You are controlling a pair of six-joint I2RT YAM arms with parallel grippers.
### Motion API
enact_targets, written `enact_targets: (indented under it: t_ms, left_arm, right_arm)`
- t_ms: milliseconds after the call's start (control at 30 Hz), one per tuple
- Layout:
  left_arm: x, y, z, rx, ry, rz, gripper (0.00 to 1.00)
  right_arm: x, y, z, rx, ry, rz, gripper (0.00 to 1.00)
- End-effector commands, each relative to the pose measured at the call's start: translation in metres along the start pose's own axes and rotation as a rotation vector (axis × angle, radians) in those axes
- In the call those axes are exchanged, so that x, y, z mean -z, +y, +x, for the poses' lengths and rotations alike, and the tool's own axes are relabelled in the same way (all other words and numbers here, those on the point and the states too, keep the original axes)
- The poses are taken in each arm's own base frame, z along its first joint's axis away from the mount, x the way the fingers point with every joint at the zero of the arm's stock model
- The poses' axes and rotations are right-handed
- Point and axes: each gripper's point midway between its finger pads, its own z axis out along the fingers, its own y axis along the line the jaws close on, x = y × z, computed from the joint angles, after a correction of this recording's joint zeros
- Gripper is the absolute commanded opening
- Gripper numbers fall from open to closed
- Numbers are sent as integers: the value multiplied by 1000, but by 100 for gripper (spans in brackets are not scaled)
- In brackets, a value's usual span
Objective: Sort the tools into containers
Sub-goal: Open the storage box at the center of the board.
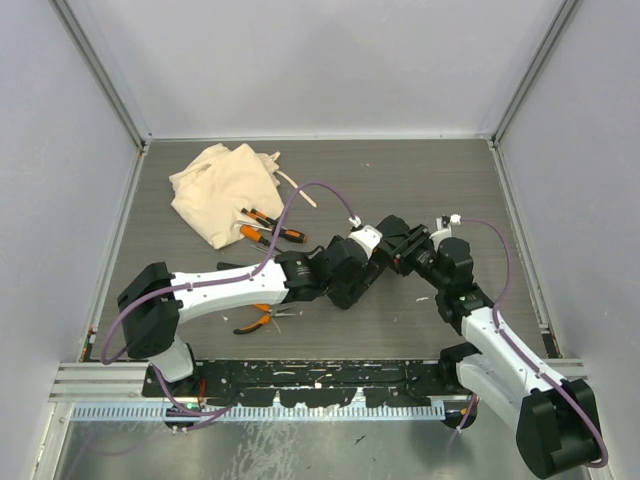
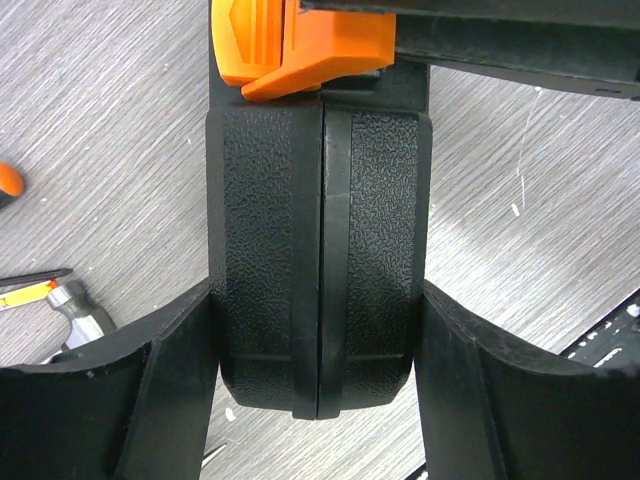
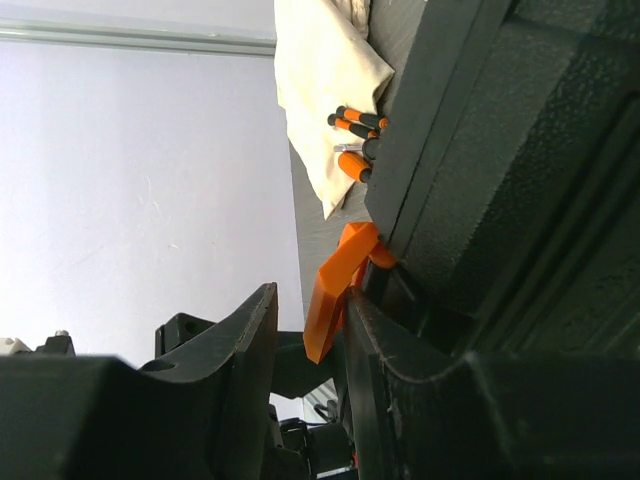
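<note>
**Both Arms Meeting at the Tool Case, Mid-Table**

The left gripper (image 2: 315,295) is clamping the black tool case (image 2: 380,200) across its narrow edge. Its two fingers (image 2: 170,400) are pressing against the case's opposite faces, and the seam between the shells is running straight down the middle of the gap. In the left wrist view the orange latch (image 2: 290,50) is sitting at 12 o'clock on the case.

The right gripper (image 3: 310,295) is standing at that latch with its jaws slightly parted and the orange tab between them. A sliver of wall is showing on one side of the tab, so whether the jaws are actually pinching it cannot be told.

In the top view the left arm (image 1: 230,290) is stretching low and nearly straight from its base at 7 o'clock toward the table's (image 1: 420,180) centre. The right arm (image 1: 490,330) is rising from 5 o'clock and bending at the elbow, with its wrist turning toward 9 o'clock to face the left gripper.

The other task items are lying as follows:

- **Cloth bag:** the beige cloth bag (image 1: 222,190) is lying crumpled at 10 o'clock from the grippers.
- **Screwdrivers:** the screwdrivers (image 1: 270,230) are lying at the bag's 4 o'clock edge, touching the cloth.
- **Pliers:** the pliers (image 1: 255,318) are lying just beside the left arm, at 8 o'clock from the grippers.
- **Hammer:** the steel head of the hammer (image 2: 85,312) is showing at 8 o'clock of the case in the left wrist view.
</note>
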Motion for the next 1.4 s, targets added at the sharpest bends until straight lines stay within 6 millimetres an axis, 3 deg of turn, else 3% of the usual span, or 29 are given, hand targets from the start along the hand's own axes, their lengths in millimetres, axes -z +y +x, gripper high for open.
enact_targets:
  t_ms: [0,200,300,533,700,900,1100,1367]
  left_arm:
    - [-2,-18,-13,55,-53,78,0]
    - [-7,-24,-7,120,-35,112,0]
    - [-12,-23,-6,217,-27,146,0]
    - [-26,1,1,496,-6,202,0]
    - [-38,18,11,623,15,188,0]
    - [-64,29,28,838,50,222,0]
    - [-80,36,41,905,68,191,12]
    - [-81,42,57,896,97,151,42]
  right_arm:
    - [-2,42,-9,66,-17,-114,38]
    - [-8,49,-14,95,-6,-89,44]
    - [-13,52,-17,131,0,-58,54]
    - [-17,55,-33,256,-23,48,67]
    - [-6,35,-45,328,-76,189,71]
    - [7,4,-43,334,-82,296,72]
    - [15,-20,-41,338,-84,377,72]
    - [24,-38,-51,391,-114,482,80]
